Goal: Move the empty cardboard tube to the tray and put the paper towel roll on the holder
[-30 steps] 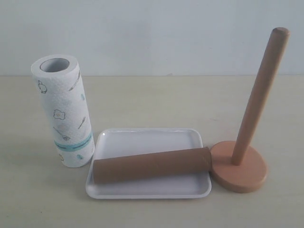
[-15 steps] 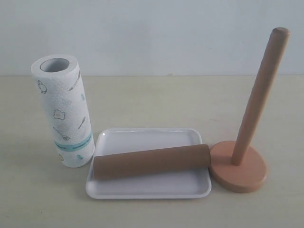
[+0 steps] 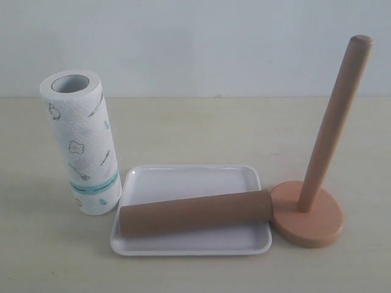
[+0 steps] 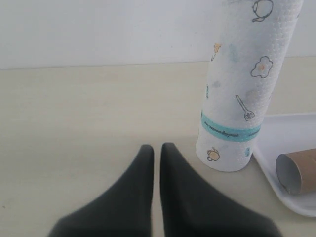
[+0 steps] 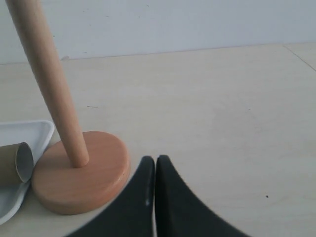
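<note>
The brown cardboard tube (image 3: 195,213) lies lengthwise across the white tray (image 3: 189,180), its right end resting against the holder's round base (image 3: 317,223). The holder's bare pole (image 3: 333,125) stands upright. The paper towel roll (image 3: 82,143) stands upright on the table just left of the tray. Neither gripper shows in the exterior view. In the left wrist view my left gripper (image 4: 156,147) is shut and empty, short of the paper towel roll (image 4: 242,84), with the tube's open end (image 4: 295,171) beyond. My right gripper (image 5: 154,159) is shut and empty beside the holder's base (image 5: 79,173).
A pale wall runs behind the light wooden table (image 3: 201,131). The table's seam or edge shows at the far corner in the right wrist view.
The cardboard tube has rolled slightly on the tray, back and forth by a few pixels. Nothing else has moved.
</note>
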You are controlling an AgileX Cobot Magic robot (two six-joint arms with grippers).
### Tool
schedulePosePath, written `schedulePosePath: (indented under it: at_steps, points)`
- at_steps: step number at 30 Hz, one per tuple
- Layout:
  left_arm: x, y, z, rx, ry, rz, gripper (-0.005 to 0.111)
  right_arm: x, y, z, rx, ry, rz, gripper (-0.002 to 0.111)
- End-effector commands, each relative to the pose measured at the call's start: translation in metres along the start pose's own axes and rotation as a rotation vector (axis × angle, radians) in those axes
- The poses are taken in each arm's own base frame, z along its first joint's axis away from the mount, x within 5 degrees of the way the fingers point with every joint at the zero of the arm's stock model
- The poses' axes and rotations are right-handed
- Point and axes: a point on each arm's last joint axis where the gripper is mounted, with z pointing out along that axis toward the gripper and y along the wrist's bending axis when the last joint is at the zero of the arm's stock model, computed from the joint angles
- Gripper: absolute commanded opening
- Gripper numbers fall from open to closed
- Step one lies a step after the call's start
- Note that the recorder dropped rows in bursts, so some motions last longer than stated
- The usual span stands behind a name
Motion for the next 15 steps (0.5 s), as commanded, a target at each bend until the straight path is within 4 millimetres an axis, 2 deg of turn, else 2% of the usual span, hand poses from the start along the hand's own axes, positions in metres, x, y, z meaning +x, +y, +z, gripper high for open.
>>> schedulePosePath:
  at_steps: [1, 15]
  points:
    - [0.0011, 0.0001, 0.0001, -0.002, 0.0, -0.008, 0.005, -0.0008, -0.0004, -0.0004, 0.008, -0.009, 0.0, 0.0]
    - [0.0011, 0.0001, 0.0001, -0.002, 0.0, -0.008, 0.005, -0.0001, -0.0004, -0.0004, 0.008, -0.001, 0.0, 0.0]
